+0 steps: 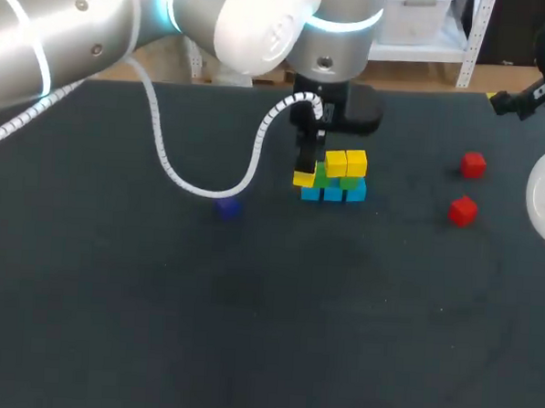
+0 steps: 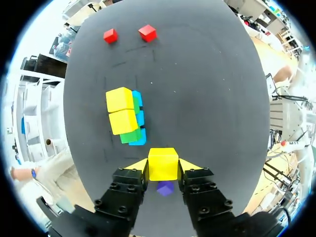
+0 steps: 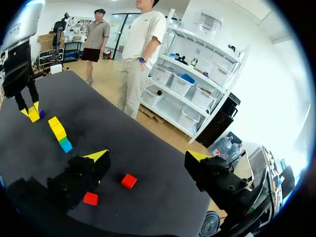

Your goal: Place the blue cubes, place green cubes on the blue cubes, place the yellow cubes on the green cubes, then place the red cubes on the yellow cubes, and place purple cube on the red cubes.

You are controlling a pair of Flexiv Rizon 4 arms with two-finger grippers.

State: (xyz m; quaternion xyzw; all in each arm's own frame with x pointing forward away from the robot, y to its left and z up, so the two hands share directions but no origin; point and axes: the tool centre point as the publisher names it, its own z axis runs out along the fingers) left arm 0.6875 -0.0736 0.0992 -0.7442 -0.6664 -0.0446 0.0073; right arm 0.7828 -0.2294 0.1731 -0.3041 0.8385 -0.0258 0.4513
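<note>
Just now the left claw (image 1: 304,167) is clenched on a yellow cube (image 1: 303,179), one finger on each of two opposite faces. The left wrist view shows this plainly, with the cube (image 2: 163,162) squeezed between the yellow tips. The claw holds it just beside the left end of the stack, which stands near the middle of the tabletop's (image 1: 156,326) far edge. Whether the held cube touches the stack I cannot tell.

The stack has a row of blue cubes (image 1: 333,194) on the tabletop, green cubes (image 1: 322,176) on them, and two more yellow cubes (image 1: 346,162) side by side on top.

The purple cube (image 1: 227,206) lies alone on the tabletop, left of the stack and a little nearer the front edge. In the left wrist view it (image 2: 165,188) shows under the left claw (image 2: 163,166).

Two red cubes (image 1: 474,164) sit toward the right edge, apart from each other and well apart from the stack.

The right claw (image 3: 147,159) hangs released at the right edge with its fingers spread wide and nothing between them, the red cubes (image 3: 129,181) on the tabletop ahead of it.
</note>
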